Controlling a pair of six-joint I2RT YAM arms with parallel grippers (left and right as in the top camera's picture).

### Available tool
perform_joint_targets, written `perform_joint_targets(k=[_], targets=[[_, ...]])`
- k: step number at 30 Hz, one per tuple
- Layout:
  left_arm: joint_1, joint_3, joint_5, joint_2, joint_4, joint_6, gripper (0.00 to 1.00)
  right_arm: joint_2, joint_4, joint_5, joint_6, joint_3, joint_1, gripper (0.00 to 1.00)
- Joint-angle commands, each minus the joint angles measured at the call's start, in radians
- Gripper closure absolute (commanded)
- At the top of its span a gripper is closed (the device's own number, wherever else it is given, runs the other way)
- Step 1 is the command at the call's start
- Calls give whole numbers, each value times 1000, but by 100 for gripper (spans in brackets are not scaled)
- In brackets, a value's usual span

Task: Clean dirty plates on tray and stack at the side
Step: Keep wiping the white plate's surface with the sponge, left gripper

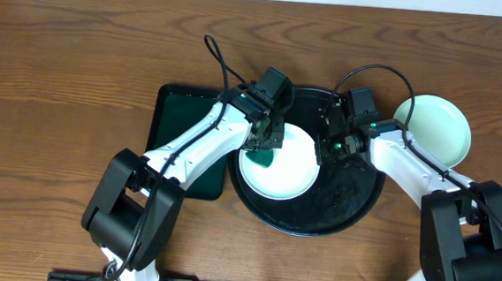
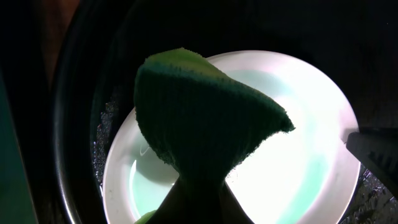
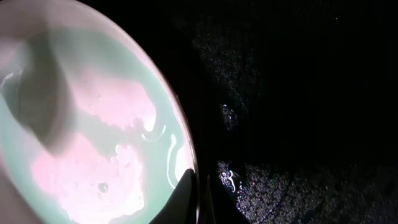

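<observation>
Clamped on a green knitted cloth (image 2: 199,118), the left fingers (image 1: 267,135) are holding still above the pale-mint round plate (image 1: 288,174) on the glossy black tray (image 1: 353,196), right fingers (image 3: 185,194) pinching its rim; a second white plate (image 1: 438,127) is sitting aside.

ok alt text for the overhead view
Over a round black tray, the left end effector holds a green cloth above a pale plate while the right end effector pinches its rim. A second plate sits on the wooden table at right, a dark green tray at left.
</observation>
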Motion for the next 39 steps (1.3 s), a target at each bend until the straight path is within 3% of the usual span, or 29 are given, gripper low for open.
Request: perform_joint_targets(k=[1,17,23,39], targets=[[-1,-11,-13,-3,0,16,93,6,3,5,-8,-13,20,94],[-1,-11,-19,-3,0,16,93,6,40,5,5,-34,22,99],[-1,-19,-98,2,0,-55,93,6,40,5,5,-34,22,99],[-56,-45,-52,92,27,-117,93,6,40,5,5,-34,22,99]])
